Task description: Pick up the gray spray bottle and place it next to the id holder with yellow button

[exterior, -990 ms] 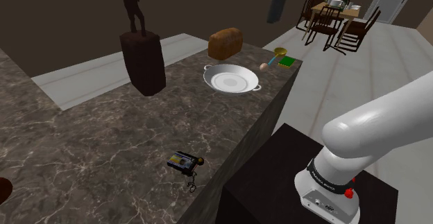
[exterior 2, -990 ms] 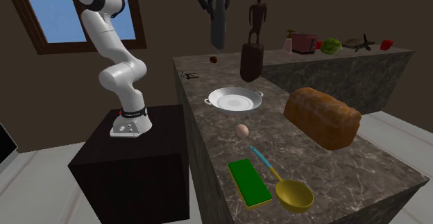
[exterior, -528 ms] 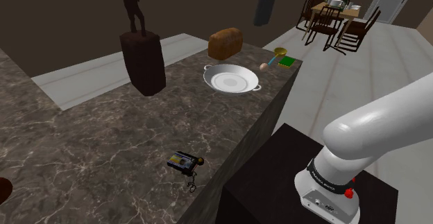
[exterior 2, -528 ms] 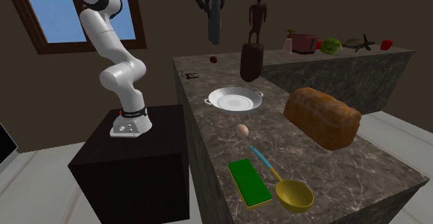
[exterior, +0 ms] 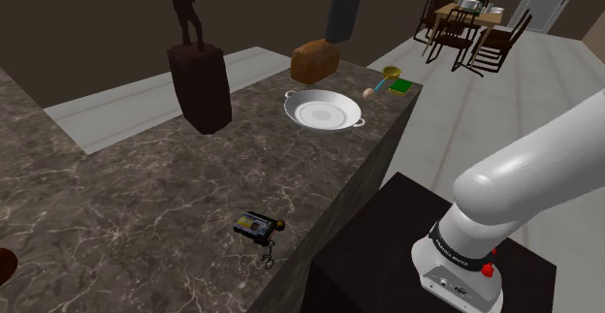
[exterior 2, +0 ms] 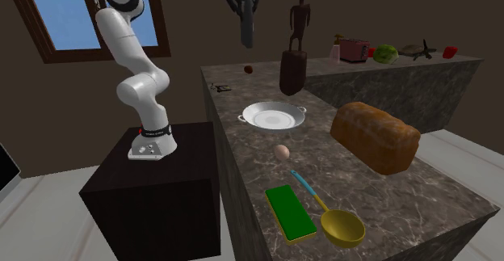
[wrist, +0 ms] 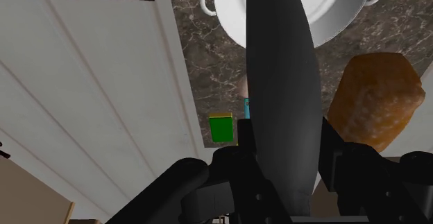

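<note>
The job from here looks like a careful carry. The gripper would do best to hold its height until it is over the near end of the counter. It should then come down slowly, so that the gray spray bottle lands just beside the id holder, not on it. The holder lies close to the counter's edge on the stand's side, so the safer spot is probably on its inner side.

The fingers are closed narrowly on the bottle's upper end, one on each flank, and it hangs straight down beneath them, high above the counter and touching nothing else. In the wrist view the white pan lies below the bottle and the loaf of bread just beside it. In the shoulder view the id holder sits well apart, toward the near left, past the dark statue.
</note>
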`<state>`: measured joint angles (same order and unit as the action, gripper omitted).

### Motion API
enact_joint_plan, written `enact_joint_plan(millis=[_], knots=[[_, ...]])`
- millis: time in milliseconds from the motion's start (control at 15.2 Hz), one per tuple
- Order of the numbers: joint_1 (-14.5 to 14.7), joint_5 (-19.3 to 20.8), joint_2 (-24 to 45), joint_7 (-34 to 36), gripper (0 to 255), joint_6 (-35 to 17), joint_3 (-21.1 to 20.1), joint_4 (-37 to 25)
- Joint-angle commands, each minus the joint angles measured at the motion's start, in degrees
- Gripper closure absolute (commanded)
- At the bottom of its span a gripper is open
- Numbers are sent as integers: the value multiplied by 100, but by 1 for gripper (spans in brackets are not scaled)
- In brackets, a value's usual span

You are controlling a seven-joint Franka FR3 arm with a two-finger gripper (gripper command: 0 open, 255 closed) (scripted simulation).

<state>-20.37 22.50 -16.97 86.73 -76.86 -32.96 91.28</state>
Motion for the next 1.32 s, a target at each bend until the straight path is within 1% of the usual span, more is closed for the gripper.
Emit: enact_joint_plan(millis=[0,264,462,528,660,726,990,1254], knots=[[63,32,163,313,255,263,-309,-253],[213,263,728,1010,255,791,-1014,-884],[431,641,1371,1634,255,1292,-1639,-1498],[564,830,1643,1866,255,1492,-1850,-1738],[980,1314,2271,2344,255,1950,-2234,-2286],[1108,1399,2378,2417,255,2029,-2242,-2386],[837,961,1971,2416,255,1518,-2096,-1710],[666,641,1643,2417,255,1071,-1975,-1126]])
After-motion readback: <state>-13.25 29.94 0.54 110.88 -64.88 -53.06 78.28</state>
